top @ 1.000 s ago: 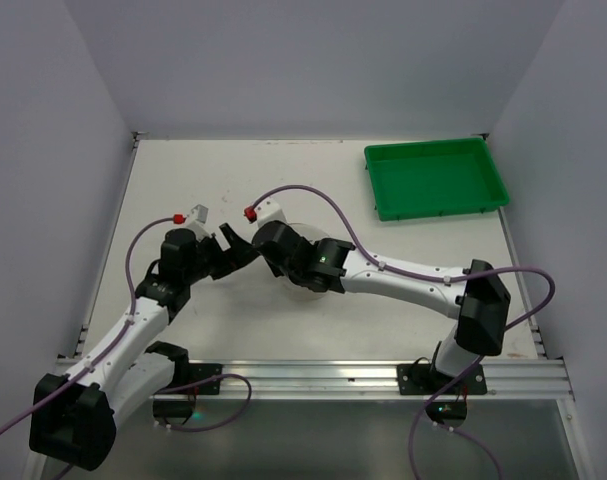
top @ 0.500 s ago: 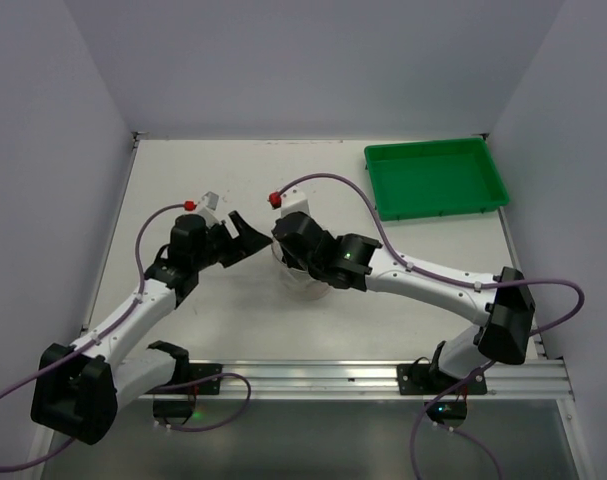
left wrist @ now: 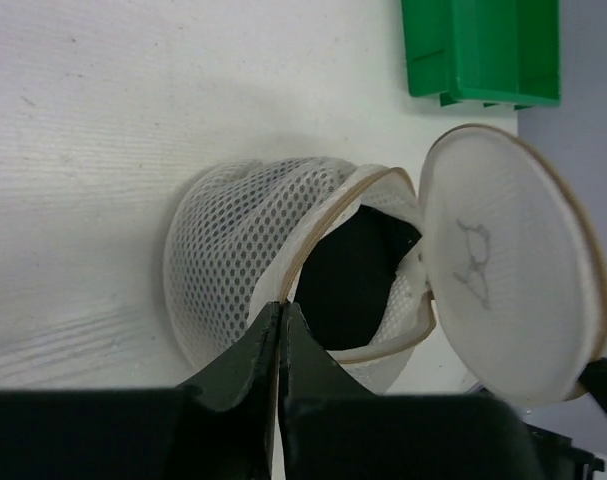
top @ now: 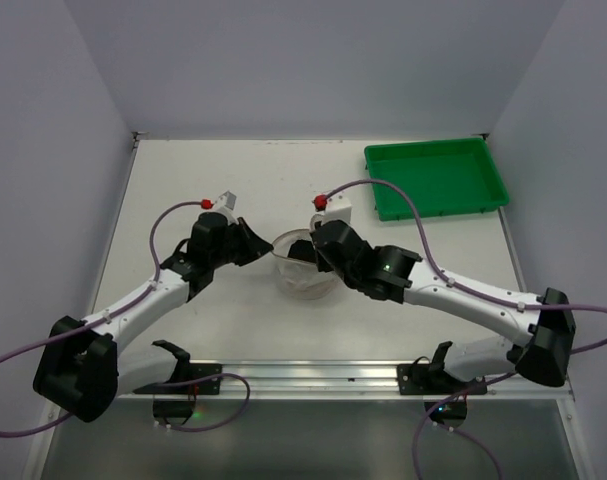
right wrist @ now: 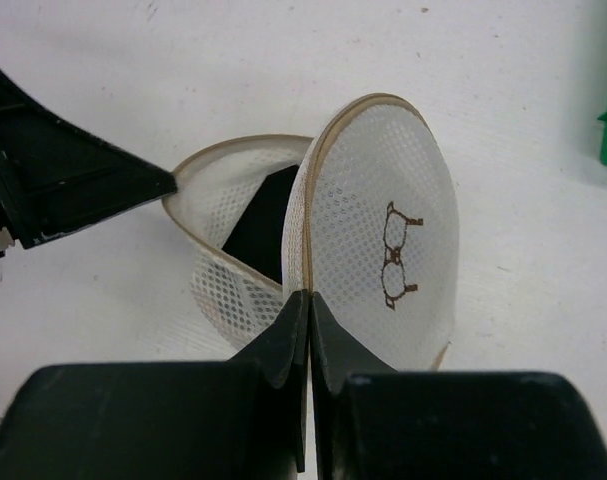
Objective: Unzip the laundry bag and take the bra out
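Observation:
The laundry bag is a cream mesh drum lying on the table between both arms, unzipped. Its round lid with the bra pictogram stands swung open. My right gripper is shut on the lid's tan rim. The bag's mesh body gapes, and the bra shows as a black mass inside it. At the body's rim my left gripper is shut on the tan edge. From above, the left gripper and right gripper flank the opening.
A green rectangular tray sits at the back right of the white table, and its corner shows in the left wrist view. Purple cables loop off both arms. Grey walls close in the table's left, back and right sides.
My left gripper moved right to the bag and went from open to shut on its rim. The right arm carried the lid rightward, and the bag's opening now shows.

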`<state>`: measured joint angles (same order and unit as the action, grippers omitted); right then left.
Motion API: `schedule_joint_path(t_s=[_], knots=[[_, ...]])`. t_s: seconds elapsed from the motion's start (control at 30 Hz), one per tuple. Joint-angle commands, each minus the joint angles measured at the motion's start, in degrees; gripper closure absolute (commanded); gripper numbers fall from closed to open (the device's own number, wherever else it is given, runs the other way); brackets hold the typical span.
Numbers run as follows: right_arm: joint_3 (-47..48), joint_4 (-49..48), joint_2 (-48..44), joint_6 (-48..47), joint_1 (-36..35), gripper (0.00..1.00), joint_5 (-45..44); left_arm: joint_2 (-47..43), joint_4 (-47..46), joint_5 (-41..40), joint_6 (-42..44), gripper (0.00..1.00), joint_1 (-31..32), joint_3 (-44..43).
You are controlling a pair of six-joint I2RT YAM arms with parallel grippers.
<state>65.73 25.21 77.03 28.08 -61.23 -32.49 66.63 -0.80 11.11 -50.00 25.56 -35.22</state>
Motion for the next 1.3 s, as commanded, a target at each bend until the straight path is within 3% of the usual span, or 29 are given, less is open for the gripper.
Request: schedule_joint_path(t_s=[0.0, 0.33, 0.5, 0.6, 0.7, 0.77, 0.83, 0.93, 1.07, 1.27], knots=[[-4.98, -1.57, -7.32, 5.75, 1.73, 1.00, -3.11, -0.62, -1.58, -2.59, 1.31, 1.00, 0.54, 1.12], [-23.97, 0.27, -27.70, 19.11, 6.65, 1.00, -1.87, -3.43, -3.07, -1.54, 2.80, 1.00, 1.33, 3.58], [-32.58, 3.44, -33.43, 27.45, 6.74, 1.00, -1.00, -4.23, -4.03, -1.01, 3.15, 1.00, 1.95, 5.16], [-34.53, 6.77, -35.98, 30.89, 6.74, 0.84, -0.91, -4.75, -4.39, -0.83, 3.07, 1.00, 1.95, 6.48], [-33.48, 12.57, -37.66, 33.36, 6.74, 0.50, -1.00, -5.11, -4.65, -0.74, 3.24, 1.00, 2.04, 7.27], [-31.30, 17.14, -39.75, 33.71, 6.74, 0.38, -1.52, -5.20, -4.65, -0.57, 3.50, 1.00, 1.95, 7.36], [-29.36, 18.90, -41.34, 32.05, 6.74, 0.28, -1.79, -5.20, -4.65, -0.22, 3.94, 1.00, 2.04, 7.27], [-24.09, 20.92, -42.58, 27.92, 6.74, 0.22, -2.31, -5.63, -4.39, -0.04, 4.29, 1.00, 2.04, 6.92], [-15.66, 19.80, -41.27, 18.45, 6.74, 0.21, -0.48, -6.16, -3.43, 0.31, 5.26, 1.00, 2.04, 5.87], [-11.77, 4.25, -29.33, 3.75, 6.74, 0.24, 14.46, -6.34, -1.31, -0.30, 7.54, 1.00, 2.04, 4.11]])
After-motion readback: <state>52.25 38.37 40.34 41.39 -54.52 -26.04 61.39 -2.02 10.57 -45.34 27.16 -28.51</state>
